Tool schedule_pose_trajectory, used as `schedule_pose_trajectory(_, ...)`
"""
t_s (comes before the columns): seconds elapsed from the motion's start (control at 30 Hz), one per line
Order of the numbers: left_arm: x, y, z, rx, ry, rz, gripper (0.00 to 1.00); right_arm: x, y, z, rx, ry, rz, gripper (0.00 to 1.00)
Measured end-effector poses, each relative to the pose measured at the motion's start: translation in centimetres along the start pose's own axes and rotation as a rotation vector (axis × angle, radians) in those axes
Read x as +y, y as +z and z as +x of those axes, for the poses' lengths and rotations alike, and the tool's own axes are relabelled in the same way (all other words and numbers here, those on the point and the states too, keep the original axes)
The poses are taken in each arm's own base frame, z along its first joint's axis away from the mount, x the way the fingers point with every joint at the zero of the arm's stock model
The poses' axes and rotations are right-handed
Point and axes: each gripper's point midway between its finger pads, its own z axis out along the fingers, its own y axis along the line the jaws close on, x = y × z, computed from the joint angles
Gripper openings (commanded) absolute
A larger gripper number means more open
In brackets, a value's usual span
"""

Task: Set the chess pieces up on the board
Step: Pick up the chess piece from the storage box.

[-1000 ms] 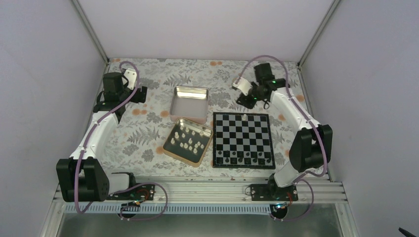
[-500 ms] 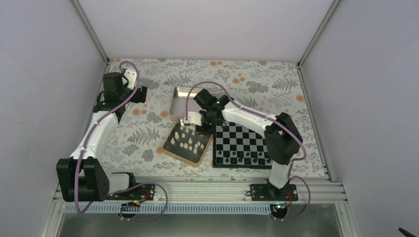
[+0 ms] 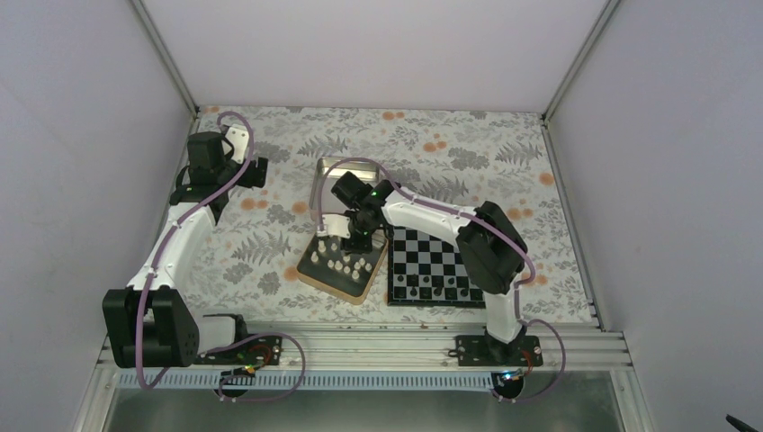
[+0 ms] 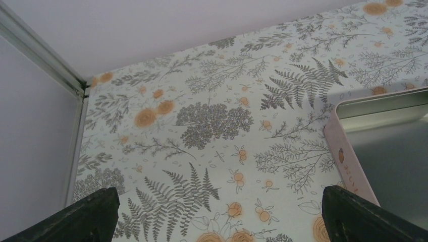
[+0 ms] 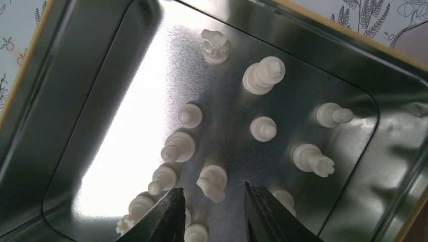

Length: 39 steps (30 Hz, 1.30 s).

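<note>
Several cream-white chess pieces [image 3: 345, 260] stand in a gold-rimmed tin [image 3: 310, 274] left of the black-and-silver board [image 3: 441, 255]. My right gripper [image 3: 353, 241] hangs over this tin, open and empty. In the right wrist view its jaws [image 5: 213, 194] stand just above a knight-like piece [image 5: 212, 182], one finger [image 5: 164, 217] on each side, not touching it. Other pieces [image 5: 263, 75] stand around it. Dark pieces [image 3: 432, 290] line the board's near edge. My left gripper [image 3: 255, 171] is open over bare cloth at the far left; its fingers [image 4: 91, 217] hold nothing.
A second, empty tin [image 3: 324, 180] with a pink rim lies behind the first; its corner shows in the left wrist view [image 4: 348, 151]. Flowered cloth [image 3: 261, 243] covers the table. Walls close in the left, back and right sides.
My right arm has swung from behind the board's far right corner across to the tin of white pieces, and now sits lower over them. The left arm has not moved.
</note>
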Motion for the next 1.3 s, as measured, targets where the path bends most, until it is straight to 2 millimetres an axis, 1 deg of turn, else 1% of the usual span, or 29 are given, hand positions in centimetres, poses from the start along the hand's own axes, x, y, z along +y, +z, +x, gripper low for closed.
schedule_pose_trajectory(0.17,0.0,0.0,0.0,0.001,0.0,0.0,1.0,-0.2,0.2,-0.2,0.003,-0.003,0.0,0.31)
schedule_pose_trajectory(0.43,0.0,0.0,0.2,0.003,0.0,0.001,1.0,0.0,1.1,0.3,0.028,-0.002,-0.008,0.29)
schedule_pose_trajectory(0.63,0.0,0.0,0.1,0.003,0.0,0.001,1.0,-0.1,1.3,0.5,0.038,0.001,-0.008,0.28)
schedule_pose_trajectory(0.87,0.0,0.0,0.2,0.003,0.0,0.001,1.0,0.0,2.8,1.5,0.075,0.012,-0.027,0.27)
schedule_pose_trajectory(1.0,0.0,0.0,0.2,0.003,0.0,0.001,1.0,-0.1,3.0,1.6,0.081,0.013,-0.025,0.19)
schedule_pose_trajectory(1.13,0.0,0.1,0.3,0.005,0.0,0.001,1.0,-0.2,3.0,1.7,0.084,0.013,-0.019,0.07)
schedule_pose_trajectory(1.2,0.0,0.1,0.3,0.005,0.0,0.001,1.0,-0.2,3.0,1.7,0.085,0.014,-0.019,0.05)
schedule_pose_trajectory(1.3,0.0,0.1,0.3,0.005,0.0,0.001,1.0,-0.2,3.0,1.7,0.085,0.013,-0.018,0.04)
